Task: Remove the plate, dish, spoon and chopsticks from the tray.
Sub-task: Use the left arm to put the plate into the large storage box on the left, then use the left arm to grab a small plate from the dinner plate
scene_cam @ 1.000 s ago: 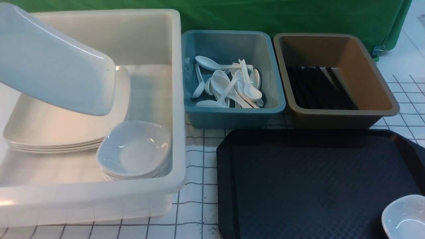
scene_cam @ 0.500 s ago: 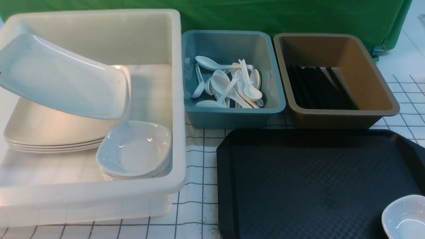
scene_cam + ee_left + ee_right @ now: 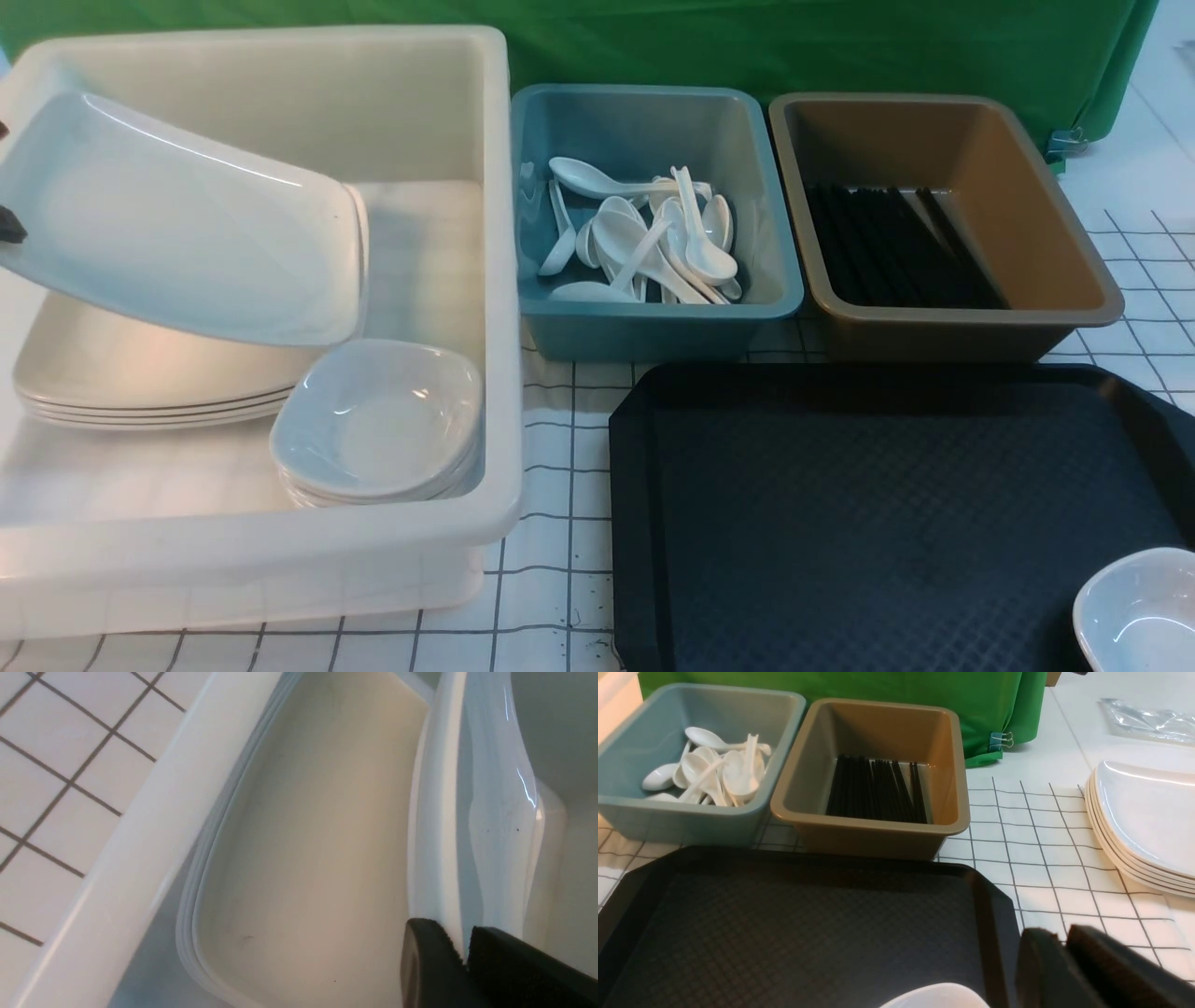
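Note:
The white plate (image 3: pixel 187 219) hangs tilted over the plate stack in the white tub, its left edge high. My left gripper (image 3: pixel 465 935) is shut on the plate's rim (image 3: pixel 448 812), which runs between the two black pads. One dark fingertip (image 3: pixel 7 227) shows at the front view's left edge. The small white dish (image 3: pixel 1134 611) sits in the near right corner of the black tray (image 3: pixel 840 513), alone on it. My right gripper (image 3: pixel 1064 935) is shut on nothing, high above the table. White spoons (image 3: pixel 644 243) lie in the teal tub. Black chopsticks (image 3: pixel 896 247) lie in the brown tub.
The white tub (image 3: pixel 499 280) holds a stack of plates (image 3: pixel 140 383) and a stack of dishes (image 3: pixel 378 425). Behind the tray stand the teal tub (image 3: pixel 653 322) and the brown tub (image 3: pixel 1074 280). Another pile of plates (image 3: pixel 1143 826) lies on the checked cloth to the right.
The plate has come down and tipped flatter over the stack in the white tub. The left fingertip now shows at the frame's edge. The tray and dish have not moved.

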